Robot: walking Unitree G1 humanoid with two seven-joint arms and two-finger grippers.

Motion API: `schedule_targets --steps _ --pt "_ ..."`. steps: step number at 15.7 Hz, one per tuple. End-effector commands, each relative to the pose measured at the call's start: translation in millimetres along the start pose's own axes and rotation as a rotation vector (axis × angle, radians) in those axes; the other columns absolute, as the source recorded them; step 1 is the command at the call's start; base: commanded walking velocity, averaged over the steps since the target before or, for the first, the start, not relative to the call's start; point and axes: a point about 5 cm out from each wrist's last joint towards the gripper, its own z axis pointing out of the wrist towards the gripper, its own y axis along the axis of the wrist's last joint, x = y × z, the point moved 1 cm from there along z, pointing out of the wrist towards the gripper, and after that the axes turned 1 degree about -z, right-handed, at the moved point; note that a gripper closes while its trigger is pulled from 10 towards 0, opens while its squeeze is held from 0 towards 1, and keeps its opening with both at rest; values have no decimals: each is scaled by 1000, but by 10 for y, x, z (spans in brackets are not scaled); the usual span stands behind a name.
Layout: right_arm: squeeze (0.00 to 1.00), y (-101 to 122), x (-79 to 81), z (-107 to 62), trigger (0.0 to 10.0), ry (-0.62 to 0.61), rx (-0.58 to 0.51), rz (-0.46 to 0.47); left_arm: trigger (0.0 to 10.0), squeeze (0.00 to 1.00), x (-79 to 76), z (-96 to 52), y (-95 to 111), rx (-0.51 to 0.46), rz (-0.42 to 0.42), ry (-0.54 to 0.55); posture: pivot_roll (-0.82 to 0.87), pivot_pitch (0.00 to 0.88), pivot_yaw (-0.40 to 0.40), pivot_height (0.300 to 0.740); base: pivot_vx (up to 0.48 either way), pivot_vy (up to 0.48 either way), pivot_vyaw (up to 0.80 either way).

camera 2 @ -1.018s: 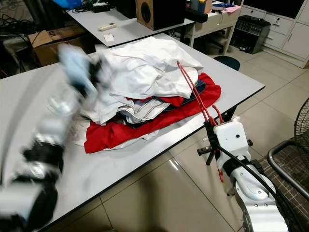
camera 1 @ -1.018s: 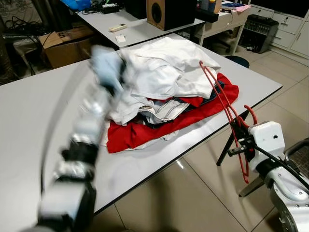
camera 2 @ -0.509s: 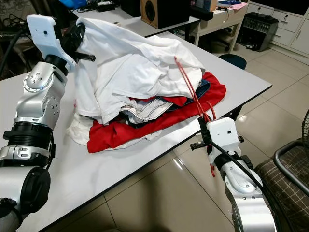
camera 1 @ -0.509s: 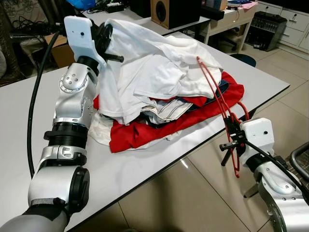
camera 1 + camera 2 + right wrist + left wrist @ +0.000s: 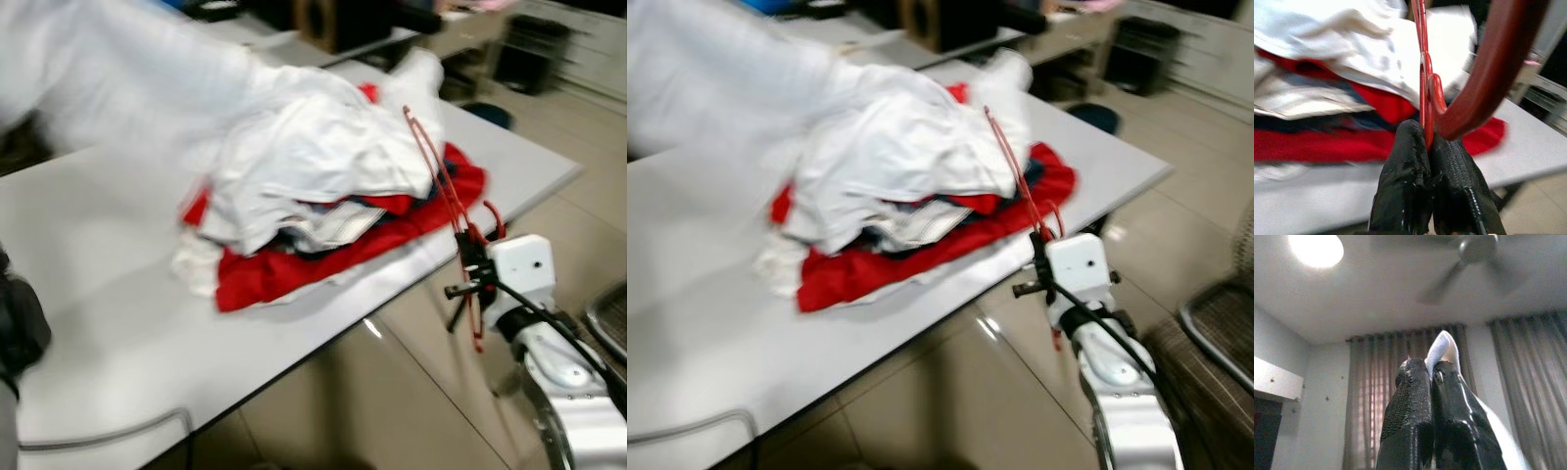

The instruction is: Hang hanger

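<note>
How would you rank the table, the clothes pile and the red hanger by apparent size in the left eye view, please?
1. table
2. clothes pile
3. red hanger, thin, held by the right gripper

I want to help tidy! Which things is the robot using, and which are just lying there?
Using: red hanger in right gripper; white garment pinched by left gripper.
Lying about: clothes pile, grey table.

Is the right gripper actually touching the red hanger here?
Touching. The right wrist view shows the right gripper with both black fingers pressed against the red hanger wire.
</note>
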Motion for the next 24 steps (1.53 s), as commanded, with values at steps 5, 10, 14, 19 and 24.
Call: schedule_targets --steps 5,10,14,19,24 --pt "0 25 80 24 10000 48 -20 2 0 0 -628 -1293 -1021 536 -32 -395 -86 0 92 740 0 0 0" --pt "0 -17 171 41 10000 97 -5 7 10000 0 -999 -2222 -1046 778 -203 -614 -78 0 79 740 0 0 0" --pt "0 -15 168 53 10000 101 -6 6 10000 0 -1199 -2266 -834 785 -338 -636 -79 0 73 740 -93 0 0" --pt "0 -17 163 46 10000 97 -4 5 10000 0 -1248 -2299 -761 790 -323 -695 -88 0 78 740 -376 0 0" --pt "0 -15 136 44 10000 94 -2 -1 10000 0 -1270 -2286 -709 776 -316 -726 -86 0 70 740 -201 0 0"
